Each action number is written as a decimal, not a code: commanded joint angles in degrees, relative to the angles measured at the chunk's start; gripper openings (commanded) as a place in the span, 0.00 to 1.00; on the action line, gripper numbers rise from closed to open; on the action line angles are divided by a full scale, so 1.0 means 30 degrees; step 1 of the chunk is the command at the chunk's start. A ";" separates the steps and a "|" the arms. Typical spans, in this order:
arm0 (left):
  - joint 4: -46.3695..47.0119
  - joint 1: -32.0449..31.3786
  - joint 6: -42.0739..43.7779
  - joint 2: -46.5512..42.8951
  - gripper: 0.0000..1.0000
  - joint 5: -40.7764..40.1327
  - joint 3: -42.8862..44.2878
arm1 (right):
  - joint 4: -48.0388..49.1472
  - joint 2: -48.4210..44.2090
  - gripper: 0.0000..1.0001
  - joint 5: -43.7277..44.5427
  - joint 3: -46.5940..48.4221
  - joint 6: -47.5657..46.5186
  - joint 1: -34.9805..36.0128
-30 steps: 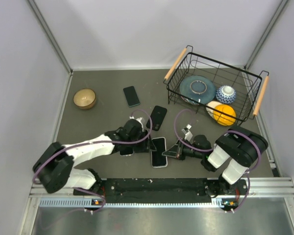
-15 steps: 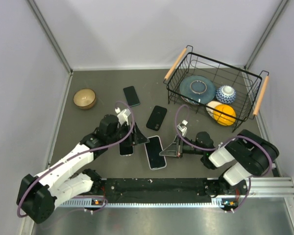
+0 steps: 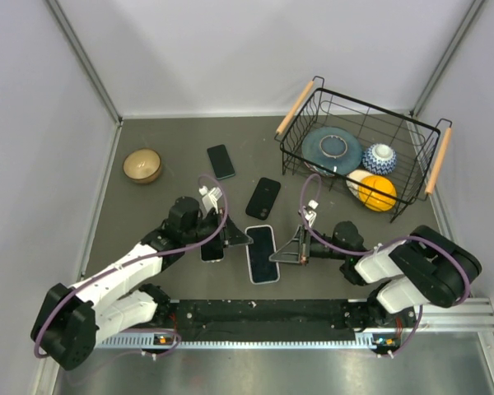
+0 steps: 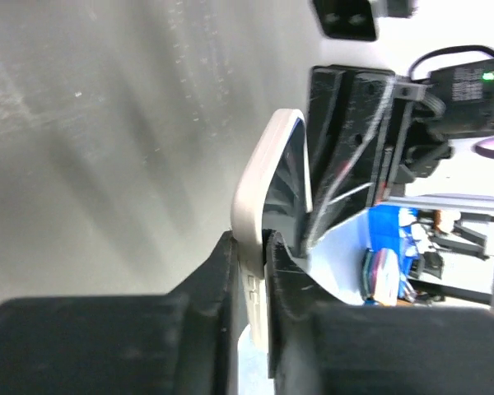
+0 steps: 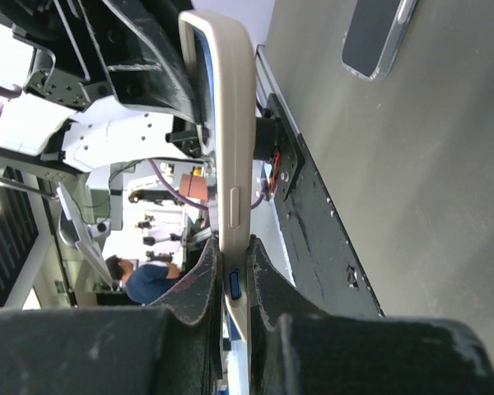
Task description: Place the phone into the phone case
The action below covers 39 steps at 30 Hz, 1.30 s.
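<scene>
Over the last second the left tool (image 3: 237, 239) closed from apart onto the nine o'clock edge of the phone case (image 5: 226, 148). The right tool (image 3: 288, 252) stayed clamped at three o'clock (phone (image 3: 262, 253) seemingly seated inside), low-centre in the air above the counter (image 3: 173, 140).

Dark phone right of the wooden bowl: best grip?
Probably its two long edges at mid-length, coming straight down from above: the phone lies flat on the table, nothing touching it, and that span is its narrowest.
</scene>
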 commanded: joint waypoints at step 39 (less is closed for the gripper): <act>0.9438 -0.2055 -0.6997 -0.2502 0.00 0.0335 -0.5316 | 0.7349 0.1174 0.39 0.0699 0.1066 0.1284 0.0431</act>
